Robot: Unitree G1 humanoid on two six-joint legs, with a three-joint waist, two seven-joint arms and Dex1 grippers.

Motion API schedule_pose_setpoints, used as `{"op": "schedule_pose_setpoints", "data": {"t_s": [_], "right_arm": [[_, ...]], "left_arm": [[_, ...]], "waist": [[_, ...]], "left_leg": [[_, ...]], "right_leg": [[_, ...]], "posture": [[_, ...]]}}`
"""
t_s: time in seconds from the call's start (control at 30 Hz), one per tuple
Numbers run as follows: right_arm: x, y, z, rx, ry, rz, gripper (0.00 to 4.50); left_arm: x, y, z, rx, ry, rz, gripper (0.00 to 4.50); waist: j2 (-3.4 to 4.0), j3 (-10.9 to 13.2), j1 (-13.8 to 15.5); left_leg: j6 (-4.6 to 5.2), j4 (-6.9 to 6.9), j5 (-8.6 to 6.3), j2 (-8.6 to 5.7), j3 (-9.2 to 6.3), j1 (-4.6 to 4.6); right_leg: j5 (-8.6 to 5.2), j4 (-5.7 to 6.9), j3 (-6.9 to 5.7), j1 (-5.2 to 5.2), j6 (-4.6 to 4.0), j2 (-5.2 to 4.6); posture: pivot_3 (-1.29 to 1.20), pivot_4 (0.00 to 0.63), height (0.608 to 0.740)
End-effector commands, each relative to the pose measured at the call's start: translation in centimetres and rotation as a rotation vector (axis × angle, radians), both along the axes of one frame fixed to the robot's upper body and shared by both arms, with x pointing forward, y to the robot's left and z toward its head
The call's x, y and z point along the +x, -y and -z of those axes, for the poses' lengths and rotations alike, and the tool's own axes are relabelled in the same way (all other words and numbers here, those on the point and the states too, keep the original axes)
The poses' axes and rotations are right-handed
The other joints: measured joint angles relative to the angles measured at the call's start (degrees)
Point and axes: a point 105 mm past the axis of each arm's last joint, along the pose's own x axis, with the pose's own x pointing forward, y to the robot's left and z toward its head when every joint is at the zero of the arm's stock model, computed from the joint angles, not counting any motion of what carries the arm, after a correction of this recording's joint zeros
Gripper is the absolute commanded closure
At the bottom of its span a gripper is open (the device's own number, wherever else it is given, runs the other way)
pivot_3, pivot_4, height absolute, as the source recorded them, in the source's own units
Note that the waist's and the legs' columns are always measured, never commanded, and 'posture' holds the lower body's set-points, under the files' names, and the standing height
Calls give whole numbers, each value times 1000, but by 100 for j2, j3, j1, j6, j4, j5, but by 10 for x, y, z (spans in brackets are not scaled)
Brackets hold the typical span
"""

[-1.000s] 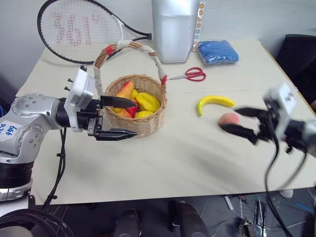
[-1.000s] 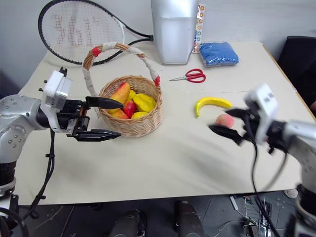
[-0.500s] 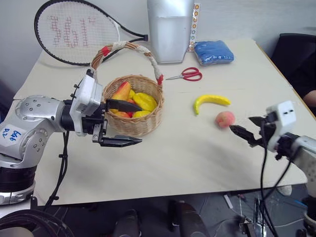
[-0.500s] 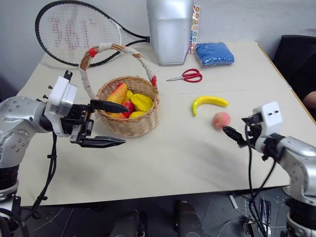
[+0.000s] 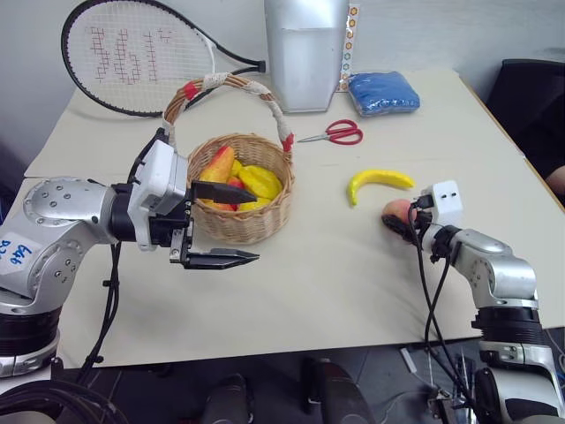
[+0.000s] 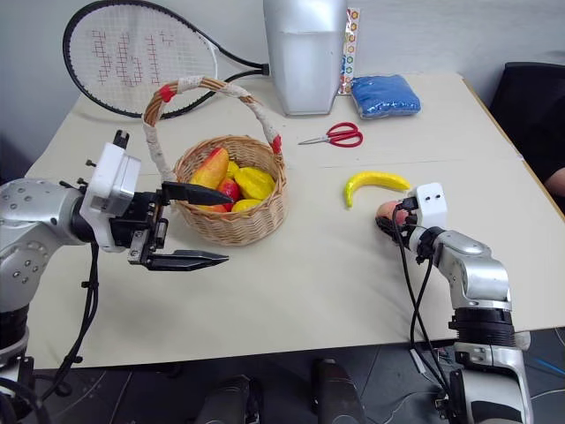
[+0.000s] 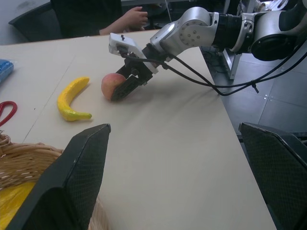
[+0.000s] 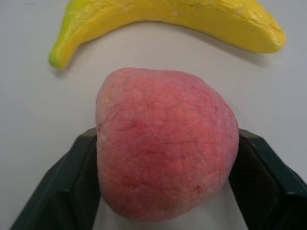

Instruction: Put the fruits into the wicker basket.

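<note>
The wicker basket stands left of centre with a red-to-yellow mango and yellow fruits inside. My left gripper hovers open just left of the basket, one finger over the rim and one beside the wall, holding nothing. A yellow banana lies on the table to the right. Just below it rests a pink-orange peach, and my right gripper is closing on it, black fingers at both sides. The peach still sits on the tabletop.
Red-handled scissors, a blue cloth, a silver container and a tennis racket lie along the back of the table. The table's right edge runs close to my right arm. A person's hand shows beyond it.
My right gripper has moved forward and down to the peach and its fingers are closing around it. The left gripper has stayed open beside the basket.
</note>
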Motion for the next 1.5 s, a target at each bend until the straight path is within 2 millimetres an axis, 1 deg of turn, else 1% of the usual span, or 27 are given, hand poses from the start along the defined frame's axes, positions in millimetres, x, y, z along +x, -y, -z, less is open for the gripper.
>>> {"op": "schedule_pose_setpoints", "data": {"t_s": [0.03, 0.13, 0.17, 0.23, 0.27, 0.33, 0.4, 0.43, 0.47, 0.53, 0.6, 0.63, 0.7, 0.77, 0.8, 0.9, 0.97, 1.0, 1.03, 1.13, 1.23, 1.27, 1.3, 1.37, 1.4, 1.5], "right_arm": [[-15, -20, -35, 9, 122, -157, 2059], [-43, -66, -65, 73, 173, -413, 2062], [-49, -83, -76, 100, 189, -475, 2062], [-52, -117, -93, 145, 208, -568, 2062], [-51, -135, -101, 157, 224, -604, 2062], [-45, -164, -113, 168, 247, -648, 2062], [-35, -194, -123, 181, 254, -669, 2062], [-31, -204, -126, 184, 253, -673, 2062], [-24, -219, -129, 179, 256, -679, 2062], [-14, -243, -130, 138, 265, -687, 2062], [-5, -259, -126, 81, 273, -695, 2062], [-4, -263, -124, 67, 273, -708, 1712], [-12, -269, -127, 61, 296, -771, 1017], [-19, -271, -131, 70, 309, -800, 311], [-21, -270, -132, 70, 312, -803, 12], [-29, -259, -136, 64, 331, -807, 12], [-39, -242, -141, 70, 342, -824, 12], [-45, -231, -144, 68, 357, -833, 12], [-51, -218, -147, 67, 367, -836, 12], [-61, -163, -150, 49, 352, -758, 12], [-66, -109, -143, -21, 297, -625, 12], [-70, -88, -139, -25, 265, -580, 12], [-75, -72, -135, -14, 230, -546, 12], [-85, -46, -121, -14, 171, -480, 12], [-87, -38, -115, -28, 157, -452, 12], [-80, -8, -92, -90, 117, -287, 12]], "left_arm": [[3, -10, -6, -22, 32, -77, 0], [3, -16, -6, -59, 27, -146, 0], [1, -20, -6, -73, 23, -172, 0], [-3, -29, -6, -87, 17, -227, 0], [-5, -33, -5, -87, 17, -253, 0], [-7, -37, -4, -84, 17, -288, 0], [-9, -40, -3, -79, 21, -310, 0], [-10, -40, -3, -78, 23, -317, 0], [-11, -40, -4, -78, 28, -321, 0], [-11, -38, -6, -80, 38, -326, 0], [-12, -37, -8, -81, 47, -327, 0], [-12, -36, -8, -82, 50, -327, 0], [-13, -35, -9, -84, 53, -327, 0], [-14, -33, -10, -93, 52, -320, 0], [-15, -31, -10, -97, 51, -314, 0], [-16, -22, -11, -115, 51, -285, 0], [-14, -20, -11, -120, 49, -273, 0], [-13, -20, -11, -119, 47, -271, 0], [-12, -21, -12, -117, 46, -271, 0], [-8, -23, -12, -113, 42, -263, 0], [-7, -23, -13, -113, 39, -248, 0], [-6, -23, -13, -112, 39, -243, 0], [-6, -22, -13, -111, 38, -239, 0], [-5, -21, -13, -112, 40, -230, 0], [-5, -21, -13, -112, 41, -227, 0], [-7, -18, -14, -115, 40, -206, 0]], "waist": [[0, 0, -1], [1, 0, -22], [1, 0, -42], [0, 0, -84], [0, 0, -123], [0, 0, -134], [0, 0, -139], [0, 0, -141], [0, 0, -136], [-2, -1, -119], [-3, -2, -116], [-5, -3, -118], [-7, -4, -111], [-6, -4, -124], [-6, -4, -129], [-6, -4, -136], [-7, -4, -111], [-7, -4, -100], [-7, -4, -82], [-7, -4, 6], [-7, -4, 26], [-7, -4, 24], [-7, -4, 25], [-7, -3, 17], [-7, -3, 1], [-7, -3, -39]], "left_leg": [[0, 0, 0, 3, 0, 1], [-1, -2, 0, 10, 0, 1], [-1, -2, 0, 29, 0, 2], [-5, -2, -2, 48, 4, 7], [-9, 0, -2, 55, 6, 9], [-13, -1, 0, 57, -1, 10], [-19, -3, 2, 56, -7, 9], [-21, -4, 4, 55, -7, 5], [-22, -3, 4, 55, -7, 3], [-21, -2, 4, 53, -8, -6], [-14, 0, 1, 48, -8, -10], [-11, 0, -1, 47, -7, -10], [-5, -2, -5, 47, -7, -17], [1, -2, -9, 47, -8, -28], [0, -2, -12, 49, -8, -29], [-7, -4, -18, 56, -11, -29], [-9, -5, -20, 59, -13, -29], [-9, -5, -19, 57, -16, -29], [-9, -3, -19, 56, -12, -28], [-7, 0, -20, 53, -10, -28], [-5, 0, -22, 47, -8, -24], [-2, -2, -23, 44, -8, -21], [0, -3, -24, 41, -4, -16], [8, -6, -29, 39, -3, -11], [9, -6, -29, 35, -1, -5], [9, -7, -31, 39, 12, 9]], "right_leg": [[0, 0, 0, 0, 0, 1], [0, 0, 1, 0, 0, 1], [0, 0, 1, 0, 0, 0], [0, 3, 4, 0, 0, -3], [2, 3, 5, 0, -3, -6], [3, 8, -1, 0, -9, -9], [-2, 11, -10, -1, -19, -10], [-3, 13, -11, -7, -21, -11], [-3, 13, -12, -8, -22, -12], [-3, 10, -18, -10, -22, -19], [-2, 8, -22, -10, -21, -21], [-2, 8, -24, -9, -21, -23], [2, 8, -29, -8, -14, -28], [3, 1, -31, -11, -12, -33], [3, 0, -32, -12, -12, -37], [3, -2, -38, -12, -12, -34], [2, -3, -41, -12, -14, -32], [2, -4, -43, -11, -14, -33], [2, -5, -41, -10, -13, -33], [2, -5, -40, -10, -13, -26], [1, -18, -42, -9, -14, -19], [1, -27, -41, -8, -15, -19], [1, -29, -40, -4, -15, -18], [1, -31, -37, -1, -15, -17], [1, -31, -34, 2, -16, -13], [1, -21, -18, 3, -17, -8]], "posture": [[0, 150, 740], [0, 150, 740], [0, 150, 740], [0, 150, 740], [0, 150, 740], [0, 150, 740], [0, 150, 740], [0, 150, 740], [0, 150, 740], [0, 150, 740], [0, 150, 740], [0, 150, 740], [0, 150, 740], [0, 150, 740], [0, 150, 740], [0, 150, 740], [0, 150, 740], [0, 150, 740], [0, 150, 740], [0, 150, 740], [0, 150, 740], [0, 150, 740], [0, 150, 740], [0, 150, 740], [0, 150, 740], [0, 150, 740]]}}
